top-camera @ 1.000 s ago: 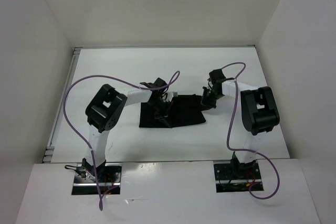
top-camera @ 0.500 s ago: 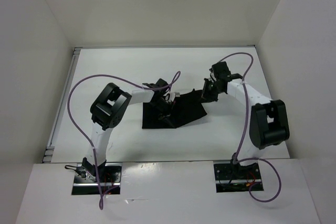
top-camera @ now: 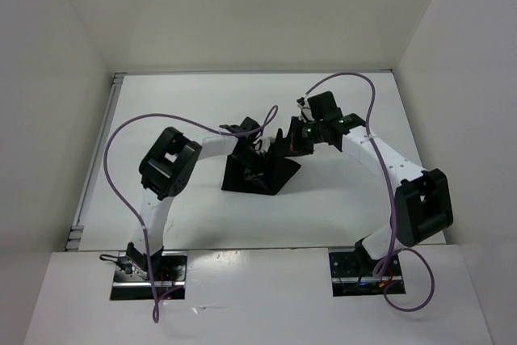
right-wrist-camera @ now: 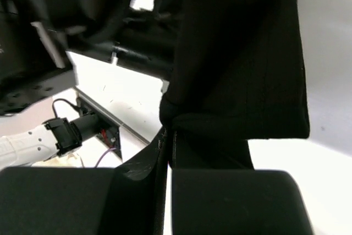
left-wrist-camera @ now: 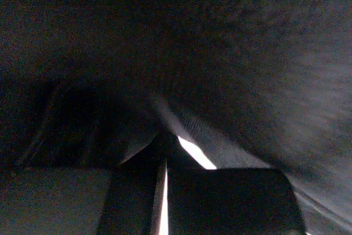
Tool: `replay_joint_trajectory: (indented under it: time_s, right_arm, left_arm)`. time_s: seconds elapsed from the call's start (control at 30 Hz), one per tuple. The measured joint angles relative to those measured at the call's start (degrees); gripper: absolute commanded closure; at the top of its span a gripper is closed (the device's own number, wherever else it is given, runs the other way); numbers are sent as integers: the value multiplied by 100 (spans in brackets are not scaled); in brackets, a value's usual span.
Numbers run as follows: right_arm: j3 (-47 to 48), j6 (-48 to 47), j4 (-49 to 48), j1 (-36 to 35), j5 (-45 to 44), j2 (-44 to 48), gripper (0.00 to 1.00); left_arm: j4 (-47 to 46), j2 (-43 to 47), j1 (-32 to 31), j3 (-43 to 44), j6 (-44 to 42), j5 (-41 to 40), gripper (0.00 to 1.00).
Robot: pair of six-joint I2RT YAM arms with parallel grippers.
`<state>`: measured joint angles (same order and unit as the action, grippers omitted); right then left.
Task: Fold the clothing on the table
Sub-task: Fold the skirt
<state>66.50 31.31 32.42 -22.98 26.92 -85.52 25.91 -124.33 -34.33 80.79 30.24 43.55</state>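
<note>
Both grippers are clenched on the black clothing (top-camera: 260, 178). The right gripper (top-camera: 291, 141) pinches one edge of it: in the right wrist view, the right gripper (right-wrist-camera: 168, 149) has its jaws closed with the clothing (right-wrist-camera: 242, 70) gathered at the tips and spreading away in a broad, loose sheet. In the left wrist view, the left gripper (left-wrist-camera: 163, 185) is closed too, with only a sliver of light between its fingers. A ridge of the clothing (left-wrist-camera: 220, 53) rises from the tips and fills nearly the whole view.

A second ago the clothing lay flat on the surface (top-camera: 178, 107) as a wide dark rectangle, with the right gripper at its right edge, well apart from the left gripper (top-camera: 254, 157). Now the right gripper has travelled leftward and sits just beside the left one, carrying that edge up and over. The clothing is drawn into a narrower, peaked heap near the middle of the surface, partly lifted on its right side. The left gripper has stayed roughly where it was, on the clothing's left part. The right arm (top-camera: 420, 204) has stretched out, with its elbow swung farther right and nearer its base.
</note>
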Motion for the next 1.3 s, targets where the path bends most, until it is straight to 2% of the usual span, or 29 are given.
replay_joint_trajectory:
  time_s: [0.13,0.33,0.43,0.47,0.5,0.6,0.9,1.3]
  right_arm:
    - [11,59,-26,-44,33,-52,100]
    - [214,59,-22,-63,33,-339,100]
    - [341,57,-22,-109,31,-509,100]
    - [389,57,-17,-125,31,-564,100]
    - [442,57,-11,-144,31,-621,100]
    - [579,39,0,-179,31,-772,100]
    - [1019,24,144,-341,-20,-1121,100]
    - [1550,57,166,-610,-59,-2070,100]
  left_arm:
    - [221,411,221,15,-72,-437,83]
    - [485,1606,973,175,-232,-929,81]
    - [520,2070,1405,192,-350,-1325,88]
    - [533,2151,1558,173,-385,-1484,95]
    - [525,2188,1676,111,-435,-1668,98]
    - [564,2179,1910,-243,-503,-2229,100]
    - [728,1853,1950,-890,-610,-2999,100]
    - [422,1663,1744,-1241,-601,-2798,100]
